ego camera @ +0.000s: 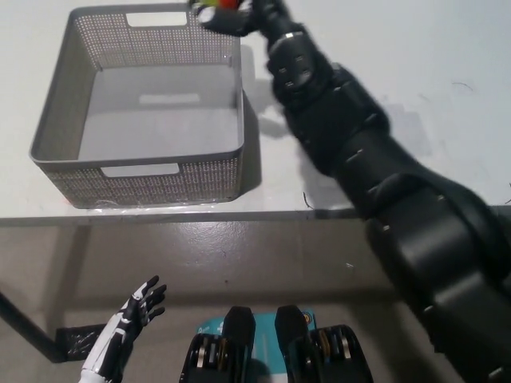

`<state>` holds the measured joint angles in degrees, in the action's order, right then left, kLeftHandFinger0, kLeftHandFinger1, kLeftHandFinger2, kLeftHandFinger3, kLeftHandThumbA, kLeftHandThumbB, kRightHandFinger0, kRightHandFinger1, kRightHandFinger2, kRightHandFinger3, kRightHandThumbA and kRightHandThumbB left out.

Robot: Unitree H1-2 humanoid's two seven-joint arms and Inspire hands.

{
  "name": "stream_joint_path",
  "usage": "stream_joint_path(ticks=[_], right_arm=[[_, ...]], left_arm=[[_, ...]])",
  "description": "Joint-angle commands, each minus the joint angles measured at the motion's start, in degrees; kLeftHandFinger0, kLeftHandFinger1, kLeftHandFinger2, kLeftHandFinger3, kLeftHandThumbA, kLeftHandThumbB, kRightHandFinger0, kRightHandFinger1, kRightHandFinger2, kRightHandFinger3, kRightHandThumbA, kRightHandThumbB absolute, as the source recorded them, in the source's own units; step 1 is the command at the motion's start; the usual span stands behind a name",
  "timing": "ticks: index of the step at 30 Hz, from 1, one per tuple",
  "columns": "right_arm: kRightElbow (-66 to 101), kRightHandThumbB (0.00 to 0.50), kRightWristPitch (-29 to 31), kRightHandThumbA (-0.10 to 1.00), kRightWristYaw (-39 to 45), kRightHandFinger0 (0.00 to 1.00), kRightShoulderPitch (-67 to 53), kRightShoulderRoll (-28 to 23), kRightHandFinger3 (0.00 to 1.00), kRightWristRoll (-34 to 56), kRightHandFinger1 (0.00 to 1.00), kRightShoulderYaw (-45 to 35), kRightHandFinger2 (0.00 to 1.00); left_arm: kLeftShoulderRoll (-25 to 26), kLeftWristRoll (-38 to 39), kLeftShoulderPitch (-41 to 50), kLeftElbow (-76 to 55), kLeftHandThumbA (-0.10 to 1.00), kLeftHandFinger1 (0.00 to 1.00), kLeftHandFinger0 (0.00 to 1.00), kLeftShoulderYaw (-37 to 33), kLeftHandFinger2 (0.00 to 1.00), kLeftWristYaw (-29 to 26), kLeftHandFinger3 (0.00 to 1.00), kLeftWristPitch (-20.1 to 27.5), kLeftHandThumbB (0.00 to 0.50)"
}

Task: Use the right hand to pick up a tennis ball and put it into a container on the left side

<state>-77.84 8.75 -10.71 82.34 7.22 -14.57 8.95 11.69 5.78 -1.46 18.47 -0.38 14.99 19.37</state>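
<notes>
The basket point(140, 171) looks like grey plastic, matt, its walls pierced all over in a fine mesh, while its floor and rim bands are smooth. The table point(383, 64) has a smooth, pale, faintly glossy top marked with a few thin dark scratches. The right arm point(359, 159) is cased in dark, smooth, hard shells with a dull sheen, probably plastic. The tennis ball point(219, 4) at the top edge is barely visible, so its nap cannot be judged. The floor point(263, 255) below appears as smooth, slightly shiny grey concrete.
</notes>
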Motion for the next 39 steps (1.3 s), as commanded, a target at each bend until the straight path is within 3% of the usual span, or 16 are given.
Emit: stream_joint_path(ticks=[1, 6, 13, 16, 18, 19, 20, 21, 22, 23, 24, 25, 26, 31, 39], right_arm=[[-0.06, 0.136, 2.6, -0.1, -0.49, 0.0, 4.51, 2.52, 0.76, -0.09, 0.3, 0.93, 0.72], [-1.24, 0.131, 2.26, -0.1, -0.43, 0.0, 4.6, 4.69, 0.75, -0.64, 0.32, 1.96, 0.74], [-2.39, 0.174, 1.67, -0.1, -1.94, 0.0, 2.46, 6.08, 0.78, -1.79, 0.37, 4.44, 0.77], [-2.51, 0.171, 1.84, -0.1, -2.13, 0.06, 1.66, 5.57, 0.86, -2.36, 0.46, 5.56, 0.86], [-2.4, 0.188, 1.0, -0.1, -2.44, 0.1, 1.25, 5.35, 0.85, -2.62, 0.5, 6.13, 0.87], [-2.42, 0.223, 0.94, -0.02, -2.32, 0.12, 1.02, 5.23, 0.79, -2.58, 0.5, 6.19, 0.79], [-2.47, 0.257, 0.62, 0.11, -1.9, 0.14, 1.01, 5.15, 0.79, -2.66, 0.49, 6.4, 0.76], [-2.46, 0.274, 0.58, 0.15, -1.86, 0.14, 1.01, 5.14, 0.73, -2.66, 0.48, 6.45, 0.72], [-2.7, 0.349, -0.33, 0.37, 0.33, 0.53, 1.77, 4.57, 0.99, -3.13, 0.86, 7.13, 1.0], [-2.83, 0.427, -0.76, 0.5, 1.28, 0.79, 2.1, 4.31, 1.0, -3.59, 1.0, 7.68, 1.0], [-2.96, 0.448, -1.42, 0.6, 2.45, 1.0, 2.23, 4.15, 1.0, -4.1, 1.0, 8.42, 1.0], [-2.98, 0.448, -1.73, 0.61, 2.97, 1.0, 2.28, 4.08, 1.0, -4.26, 1.0, 8.84, 1.0], [-3.0, 0.469, -2.47, 0.77, 3.71, 1.0, 2.67, 3.83, 1.0, -4.88, 1.0, 9.77, 1.0], [-2.65, 0.5, -3.37, 1.0, 4.38, 1.0, 2.54, 3.26, 1.0, -5.27, 1.0, 11.33, 1.0], [-1.22, 0.463, -2.68, 1.0, 4.96, 1.0, 2.79, 1.34, 1.0, -3.79, 1.0, 10.03, 1.0]], left_arm=[[1.42, -1.04, -0.42, -1.44, 1.0, 1.0, 1.0, -0.43, 1.0, 0.57, 1.0, 0.73, 0.366], [1.6, -1.05, -1.02, -0.92, 1.0, 1.0, 1.0, -0.64, 1.0, 0.8, 1.0, 1.42, 0.363], [1.67, -0.93, -0.47, -1.15, 1.0, 1.0, 1.0, -0.91, 1.0, 1.14, 1.0, 1.54, 0.381], [1.48, -0.27, -0.58, -1.08, 1.0, 1.0, 1.0, -0.86, 1.0, 1.35, 1.0, 1.35, 0.366], [1.41, -0.18, -0.06, -1.58, 1.0, 1.0, 1.0, -0.96, 1.0, 1.48, 1.0, 1.01, 0.358], [1.33, -0.3, 0.35, -2.34, 1.0, 1.0, 1.0, -1.04, 1.0, 1.38, 1.0, 0.47, 0.357], [1.24, 0.01, 0.33, -2.26, 1.0, 1.0, 1.0, -0.99, 1.0, 1.5, 1.0, 0.35, 0.363], [1.23, 0.04, 0.33, -2.26, 1.0, 1.0, 1.0, -0.97, 1.0, 1.52, 1.0, 0.32, 0.363], [1.24, -0.11, -0.69, -1.67, 1.0, 1.0, 1.0, -0.99, 1.0, 1.56, 1.0, 0.6, 0.36], [1.26, -0.12, -1.06, -1.61, 1.0, 1.0, 1.0, -1.01, 1.0, 1.62, 1.0, 0.6, 0.354], [1.3, -0.25, -1.03, -1.78, 1.0, 1.0, 1.0, -1.05, 1.0, 1.62, 1.0, 0.5, 0.354], [1.29, -0.4, -0.97, -1.96, 1.0, 1.0, 1.0, -1.05, 1.0, 1.52, 1.0, 0.25, 0.355], [1.45, -0.38, -1.25, -2.03, 1.0, 1.0, 1.0, -0.98, 1.0, 1.56, 1.0, 0.21, 0.352], [1.68, -0.69, -1.42, -1.27, 1.0, 1.0, 1.0, -1.18, 1.0, 1.83, 1.0, 0.99, 0.338], [1.69, -0.47, -1.66, -1.16, 1.0, 1.0, 1.0, -1.28, 1.0, 2.19, 1.0, 1.02, 0.346]])
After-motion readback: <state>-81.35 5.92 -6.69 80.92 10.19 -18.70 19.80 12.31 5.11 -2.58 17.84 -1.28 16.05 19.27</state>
